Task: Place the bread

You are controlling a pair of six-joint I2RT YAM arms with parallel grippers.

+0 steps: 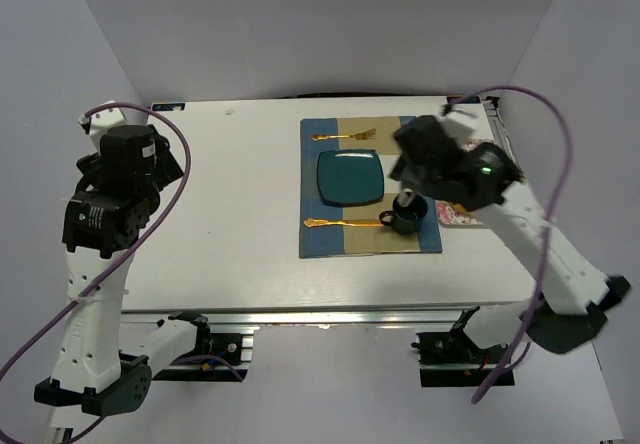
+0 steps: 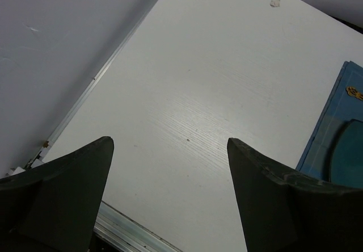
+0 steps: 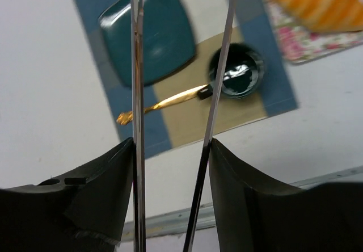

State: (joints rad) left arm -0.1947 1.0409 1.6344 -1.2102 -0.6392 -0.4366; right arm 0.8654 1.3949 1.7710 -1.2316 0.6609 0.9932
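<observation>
Left hand (image 2: 170, 144): released, above tabletop (image 2: 215, 82).
Right hand (image 3: 172, 144): grasping metal tongs (image 3: 136, 64).
Floral plate (image 1: 458, 218): mostly hidden under right arm (image 1: 530, 229).

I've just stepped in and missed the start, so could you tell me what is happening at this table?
The right pincer holds a pair of metal tongs, their arms apart, above the placemat near the dark teal mug and the teal square plate. A golden croissant lies on a floral tray to the right of the mat. The left pincer hangs open over the table, holding nothing. The dark bread to be placed shows in no view.
</observation>
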